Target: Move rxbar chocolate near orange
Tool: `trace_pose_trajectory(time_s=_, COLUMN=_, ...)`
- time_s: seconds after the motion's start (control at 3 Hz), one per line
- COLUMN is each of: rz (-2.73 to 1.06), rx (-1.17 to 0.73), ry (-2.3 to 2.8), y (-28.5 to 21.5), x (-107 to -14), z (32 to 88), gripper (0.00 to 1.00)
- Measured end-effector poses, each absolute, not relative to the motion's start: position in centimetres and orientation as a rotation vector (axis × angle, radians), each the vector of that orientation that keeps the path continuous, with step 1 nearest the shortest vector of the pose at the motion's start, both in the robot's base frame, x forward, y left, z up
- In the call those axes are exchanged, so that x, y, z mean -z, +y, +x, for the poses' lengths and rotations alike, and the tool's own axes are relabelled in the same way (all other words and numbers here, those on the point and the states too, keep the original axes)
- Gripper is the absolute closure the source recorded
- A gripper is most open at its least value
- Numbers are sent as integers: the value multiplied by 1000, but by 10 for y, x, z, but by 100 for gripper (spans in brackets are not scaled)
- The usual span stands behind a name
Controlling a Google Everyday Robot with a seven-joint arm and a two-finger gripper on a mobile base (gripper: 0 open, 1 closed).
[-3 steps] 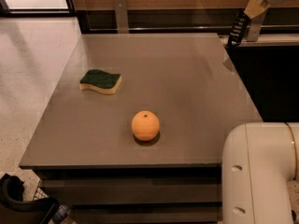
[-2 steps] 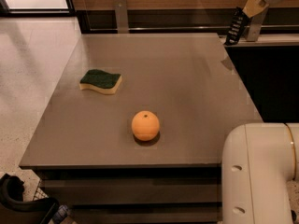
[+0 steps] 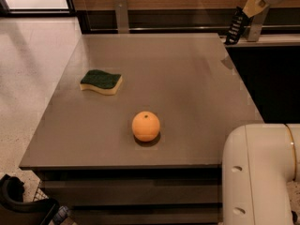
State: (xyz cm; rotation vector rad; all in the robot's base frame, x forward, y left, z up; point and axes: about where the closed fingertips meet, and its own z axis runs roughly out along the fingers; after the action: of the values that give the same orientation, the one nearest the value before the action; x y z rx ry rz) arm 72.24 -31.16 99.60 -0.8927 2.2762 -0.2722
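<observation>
The orange (image 3: 146, 125) sits on the grey table (image 3: 187, 78), near the front middle. The rxbar chocolate (image 3: 234, 27), a flat black wrapper with white lettering, hangs upright in the air over the table's back right corner. My gripper (image 3: 249, 7) is at the top right, just above the bar, and is opening at the bar's top end. The bar is far from the orange, off to its back right.
A green-and-yellow sponge (image 3: 101, 81) lies on the left of the table. A metal post (image 3: 121, 15) stands behind the back edge. My white arm base (image 3: 262, 172) fills the bottom right. A pale tiled floor (image 3: 28, 69) lies to the left.
My gripper has shifted slightly to the left with the bar in it. The orange and the sponge have not moved.
</observation>
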Motion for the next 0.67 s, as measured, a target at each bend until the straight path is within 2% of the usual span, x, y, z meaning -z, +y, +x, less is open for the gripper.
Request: trace_pose_trajectory(time_s=0.67, rz=-888, rx=270, ry=2262, y=-310, x=-992, z=732, gripper=39)
